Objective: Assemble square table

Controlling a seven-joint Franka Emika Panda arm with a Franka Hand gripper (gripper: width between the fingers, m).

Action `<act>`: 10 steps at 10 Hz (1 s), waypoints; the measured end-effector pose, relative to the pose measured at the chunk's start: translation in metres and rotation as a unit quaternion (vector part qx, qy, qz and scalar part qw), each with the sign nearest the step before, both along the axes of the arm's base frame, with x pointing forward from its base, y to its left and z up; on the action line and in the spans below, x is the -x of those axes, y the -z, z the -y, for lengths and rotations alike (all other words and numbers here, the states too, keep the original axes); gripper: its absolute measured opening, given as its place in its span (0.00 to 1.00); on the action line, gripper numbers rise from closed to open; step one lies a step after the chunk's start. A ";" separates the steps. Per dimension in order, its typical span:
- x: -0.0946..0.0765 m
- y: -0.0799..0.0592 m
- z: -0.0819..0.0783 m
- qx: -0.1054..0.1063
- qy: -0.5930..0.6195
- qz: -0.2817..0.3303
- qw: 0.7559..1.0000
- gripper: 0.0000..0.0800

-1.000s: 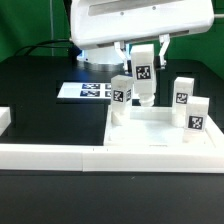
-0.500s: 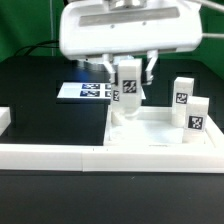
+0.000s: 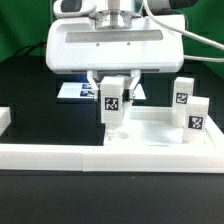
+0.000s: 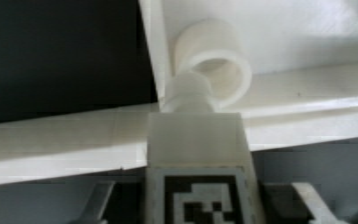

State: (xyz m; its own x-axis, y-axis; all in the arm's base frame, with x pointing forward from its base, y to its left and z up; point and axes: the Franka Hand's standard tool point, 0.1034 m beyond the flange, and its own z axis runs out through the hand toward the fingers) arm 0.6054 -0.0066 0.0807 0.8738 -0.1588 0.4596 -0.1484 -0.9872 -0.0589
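My gripper (image 3: 113,92) is shut on a white tagged leg (image 3: 112,101) and holds it upright over the front-left corner of the white square tabletop (image 3: 150,135). The leg's lower end is at or just above that corner; contact cannot be told. In the wrist view the leg (image 4: 197,170) sits between the grey fingers (image 4: 115,197), with its narrow rounded end over the tabletop's rim (image 4: 318,100). Two more tagged legs (image 3: 182,93) (image 3: 195,119) stand at the tabletop's right side. Another white piece (image 3: 136,90), perhaps a leg, shows partly behind the held one.
The long low white border wall (image 3: 60,153) runs along the front, with a short end piece (image 3: 5,119) at the exterior view's left. The marker board (image 3: 72,90) lies behind the gripper, mostly hidden. The table surface is black.
The gripper with the leg has moved toward the exterior view's left and downward, from above the tabletop's back to its front-left corner. The arm's body now fills more of the view.
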 end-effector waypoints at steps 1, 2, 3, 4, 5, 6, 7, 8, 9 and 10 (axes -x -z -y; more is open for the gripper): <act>-0.001 0.000 -0.001 0.002 0.000 0.004 1.000 0.36; -0.001 0.000 -0.003 0.002 -0.001 0.005 1.000 0.36; 0.000 0.003 -0.006 0.002 -0.003 0.003 1.000 0.36; 0.002 0.005 -0.007 0.004 -0.004 0.003 1.000 0.36; 0.004 0.010 -0.006 0.005 -0.003 0.001 1.000 0.36; 0.005 0.015 -0.007 0.008 -0.003 0.003 1.000 0.36; 0.003 0.016 -0.008 0.016 -0.003 0.016 1.000 0.36; 0.001 0.016 -0.010 0.024 -0.003 0.032 0.999 0.36; 0.000 0.017 -0.011 0.032 -0.004 0.044 0.999 0.36; 0.001 0.017 -0.013 0.032 -0.002 0.045 0.998 0.36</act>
